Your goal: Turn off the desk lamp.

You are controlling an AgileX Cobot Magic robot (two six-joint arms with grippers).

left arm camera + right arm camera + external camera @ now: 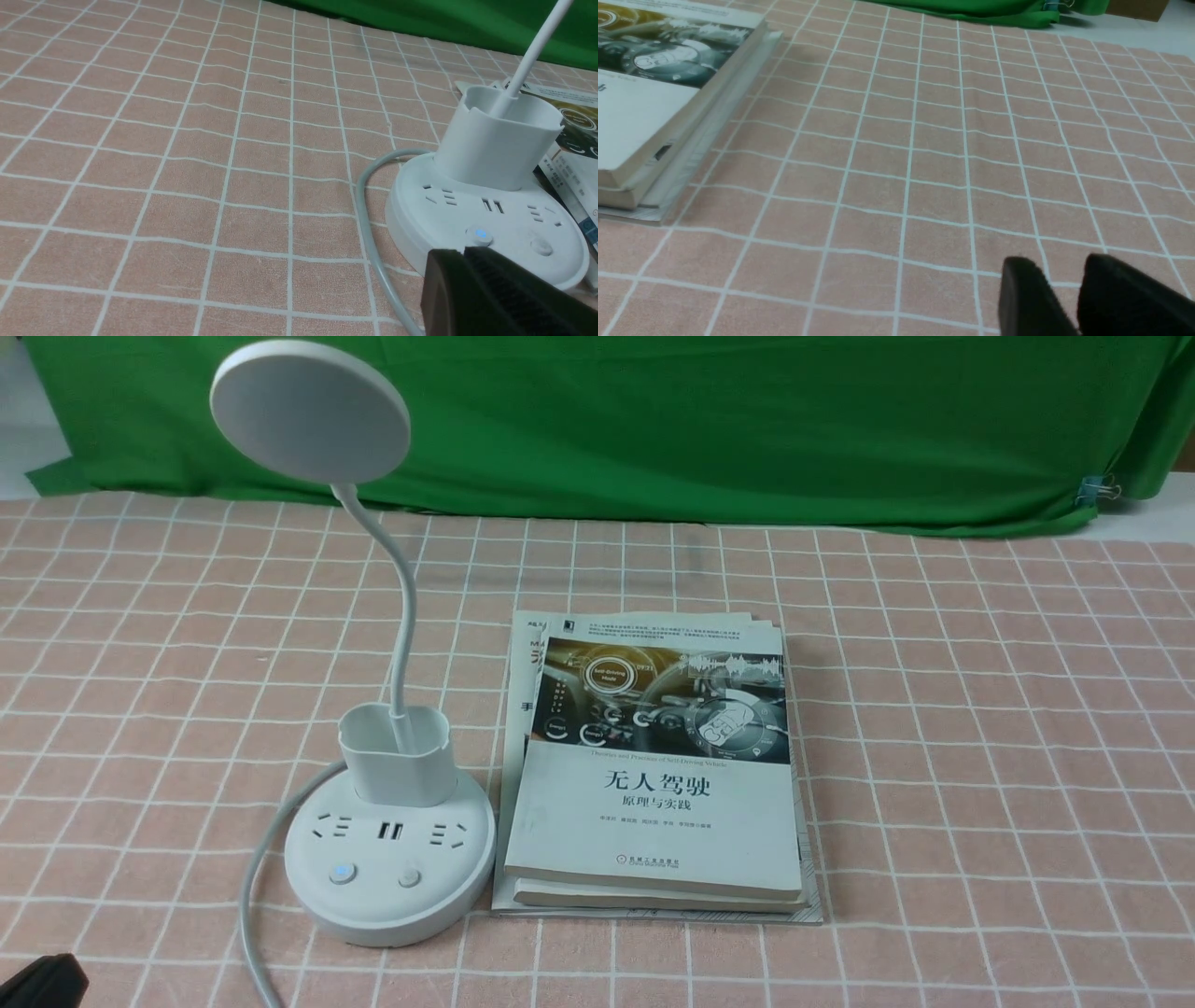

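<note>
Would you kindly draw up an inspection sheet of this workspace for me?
Surface: pink-tan tablecloth with white grid lines, slightly wrinkled.
Job's things: desk lamp upright; left button glows blue, right button unlit; no glow seen on the disc head.
Clutter: stack of books right of the lamp base, a self-driving title on top.
Grippers: left shut, nothing held; right open, nothing held.
Cables: grey cable curving past the lamp's left side; plug end out of view.
Surroundings: green cloth behind, metal clip at its right.
</note>
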